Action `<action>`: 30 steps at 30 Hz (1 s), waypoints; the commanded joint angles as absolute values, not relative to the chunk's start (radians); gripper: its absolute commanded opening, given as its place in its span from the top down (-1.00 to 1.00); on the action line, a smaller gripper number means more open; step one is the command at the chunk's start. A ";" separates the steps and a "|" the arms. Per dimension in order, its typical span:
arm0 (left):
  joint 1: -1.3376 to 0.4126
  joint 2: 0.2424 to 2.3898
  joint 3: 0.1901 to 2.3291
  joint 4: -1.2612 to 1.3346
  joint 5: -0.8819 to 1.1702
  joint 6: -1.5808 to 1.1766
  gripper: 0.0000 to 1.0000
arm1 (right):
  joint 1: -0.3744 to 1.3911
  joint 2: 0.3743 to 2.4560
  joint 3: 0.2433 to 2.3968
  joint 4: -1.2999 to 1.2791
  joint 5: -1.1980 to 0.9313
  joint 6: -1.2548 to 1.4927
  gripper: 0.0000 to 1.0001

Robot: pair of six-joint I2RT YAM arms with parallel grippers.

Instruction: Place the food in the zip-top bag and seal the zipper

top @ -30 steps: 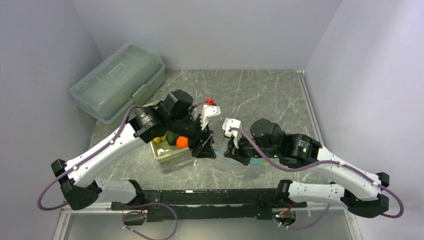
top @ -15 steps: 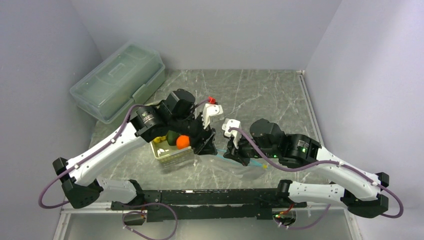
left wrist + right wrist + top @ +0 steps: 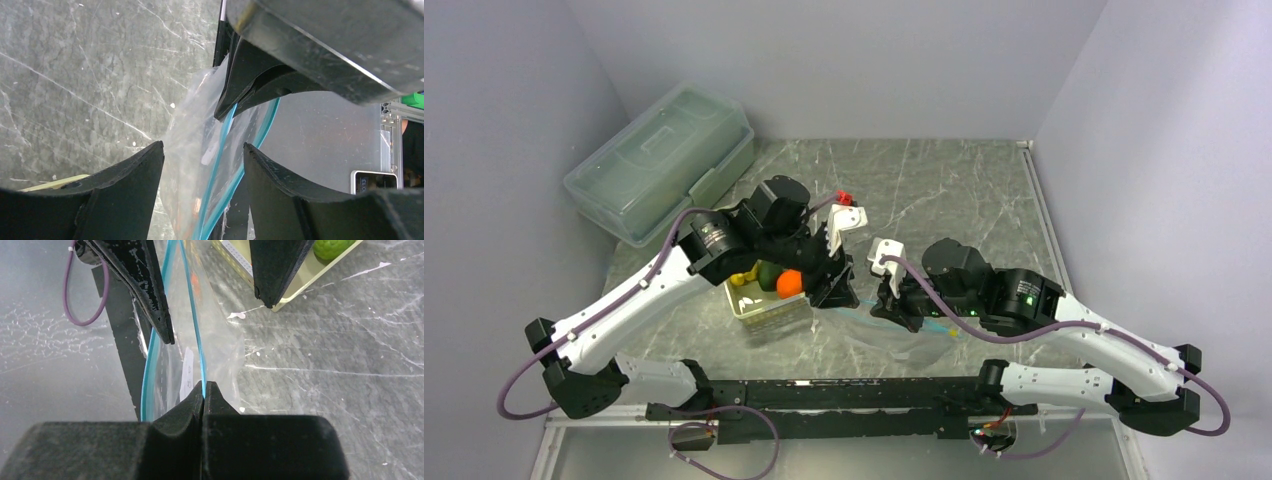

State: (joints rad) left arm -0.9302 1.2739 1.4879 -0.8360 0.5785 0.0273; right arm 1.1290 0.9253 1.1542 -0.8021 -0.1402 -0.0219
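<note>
The clear zip-top bag (image 3: 892,336) lies between the two grippers, mouth raised. My right gripper (image 3: 204,384) is shut on one teal zipper (image 3: 193,315) strip; the other strip (image 3: 148,357) bows away, so the mouth gapes. My left gripper (image 3: 203,146) is open, its fingers (image 3: 125,185) on either side of the bag's mouth (image 3: 200,150) and both zipper strips (image 3: 220,145), gripping nothing. The food sits in the pale basket (image 3: 769,308): an orange piece (image 3: 789,283), a dark green one (image 3: 769,272), a yellow one (image 3: 746,279) and a light green one (image 3: 334,246).
A large translucent lidded storage box (image 3: 661,160) stands at the back left. The black rail (image 3: 824,395) runs along the table's near edge. Walls close in the table on the left, back and right.
My left gripper has edged slightly right and up over the bag's mouth. The bag now spreads a little more toward the near edge. The right arm has barely moved.
</note>
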 commanded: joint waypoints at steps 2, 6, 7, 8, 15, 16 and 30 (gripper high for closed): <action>-0.936 1.282 1.508 -0.817 0.625 0.067 -0.28 | 1.129 0.906 1.155 -0.742 -0.131 -0.003 1.00; -0.937 1.295 1.483 -0.806 0.624 0.069 -0.24 | 1.130 0.901 1.158 -0.730 -0.153 -0.003 1.00; -0.938 1.301 1.482 -0.805 0.620 0.069 -0.22 | 1.130 0.901 1.159 -0.728 -0.160 -0.003 1.00; -0.938 1.305 1.481 -0.806 0.615 0.069 -0.20 | 1.131 0.901 1.160 -0.725 -0.166 -0.003 1.00; -0.941 1.322 1.471 -0.804 0.614 0.075 -0.10 | 1.130 0.899 1.167 -0.723 -0.154 -0.003 1.00; -0.941 1.323 1.469 -0.806 0.612 0.075 -0.09 | 1.130 0.896 1.170 -0.722 -0.144 0.020 1.00; -0.954 1.336 1.472 -0.878 0.620 0.108 -0.14 | 1.129 0.922 1.240 -0.768 -0.073 0.014 1.00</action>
State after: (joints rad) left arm -0.9405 1.3239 1.4662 -0.8093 0.6125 0.0467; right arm 1.1290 0.9207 1.1606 -0.8085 -0.1116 0.0147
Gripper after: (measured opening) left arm 0.553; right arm 0.018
